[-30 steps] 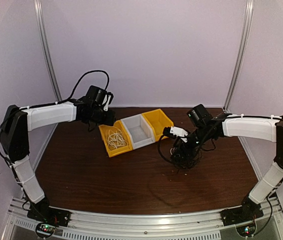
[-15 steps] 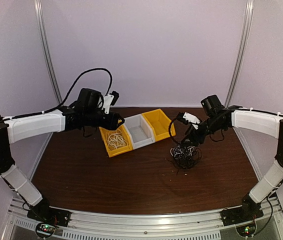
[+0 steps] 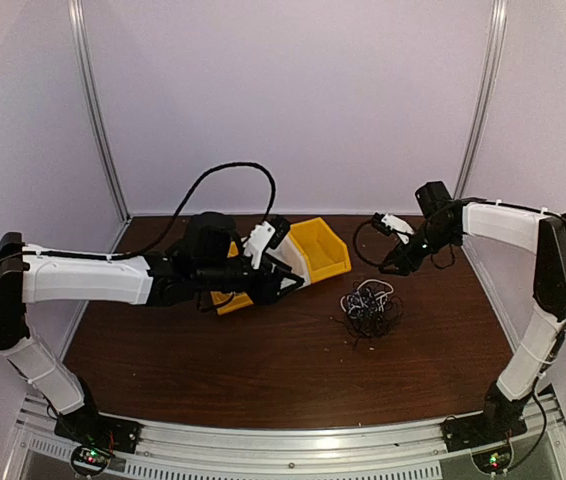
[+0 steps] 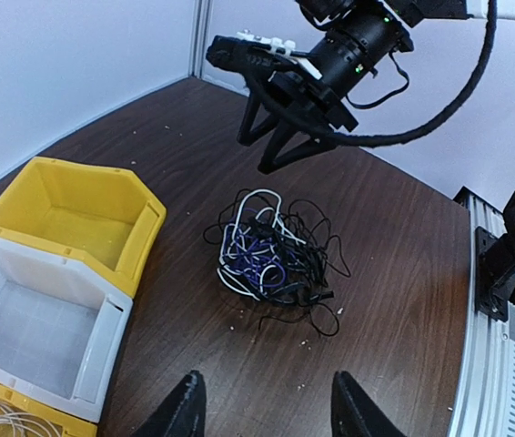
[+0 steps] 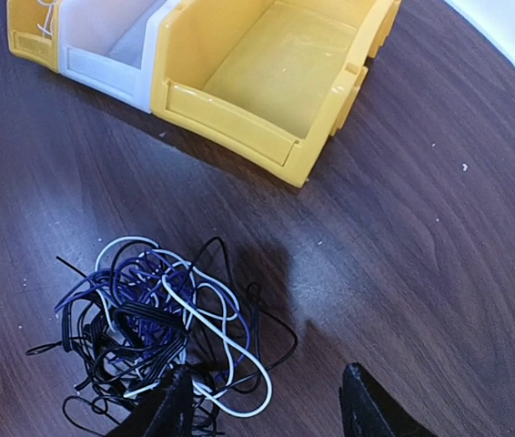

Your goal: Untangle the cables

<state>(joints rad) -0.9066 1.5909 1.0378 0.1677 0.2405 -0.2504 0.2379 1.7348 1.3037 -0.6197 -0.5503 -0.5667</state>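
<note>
While the cables [image 3: 371, 306] lie tangled centre-right, table [image 3: 213, 365] showing all round them, left gripper [image 4: 267, 387] and right gripper [image 5: 268, 373] hang with fingers apart, empty.

Soft, even light fills the enclosure. In the grainy top view the walls [image 3: 293, 100] take a faint violet cast and the corner posts [image 3: 96, 110] bow. The dark table [image 5: 439, 228] shows a pale sheen beside the cable tangle [image 5: 162, 328], whose shadow is faint. The fingertips [image 4: 189, 410] of the left gripper [image 4: 265, 405] look dark and soft-edged.
</note>
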